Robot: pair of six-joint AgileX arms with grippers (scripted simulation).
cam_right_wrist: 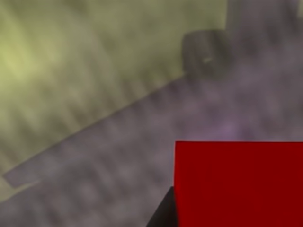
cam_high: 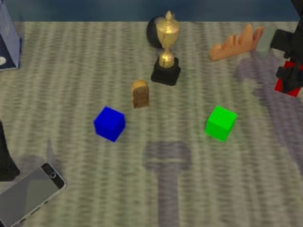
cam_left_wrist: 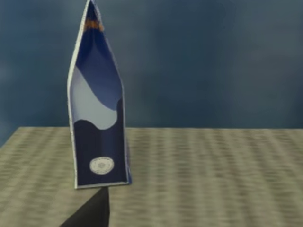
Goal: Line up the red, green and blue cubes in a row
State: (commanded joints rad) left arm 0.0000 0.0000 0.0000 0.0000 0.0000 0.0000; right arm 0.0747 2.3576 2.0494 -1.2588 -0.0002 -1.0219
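1. Right gripper (cam_high: pixel 289 75): sitting at the top view's right edge, toward the far side of the table (cam_high: pixel 71 85). Its dark fingers are closing around the red cube (cam_high: pixel 286 85); the cube appears to be held, judging by its shadow lying apart from it. In the right wrist view the red cube (cam_right_wrist: pixel 239 184) is filling the near corner, with cloth and shadow behind it.
2. Green cube (cam_high: pixel 220 122): resting on the table, right of centre, the nearest cube to the right gripper. It is lying toward the left and the near side from the gripper.
3. Blue cube (cam_high: pixel 109 123): resting left of centre, at roughly the same depth as the green cube, well apart from it. The two are already marking out a left-to-right line.
4. Governing relation: the red cube is sitting farther back than that line and to its right; the carry is likely calling for travel toward the near side, beside or between the other two.
5. Left gripper: not in view; only a dark part of the left arm (cam_high: pixel 5 161) is showing at the left edge, parked.
6. Bystanders: tan block (cam_high: pixel 140 93), trophy (cam_high: pixel 167 47), phone (cam_high: pixel 28 195), carton (cam_left_wrist: pixel 97 104), orange rack (cam_high: pixel 236 43).
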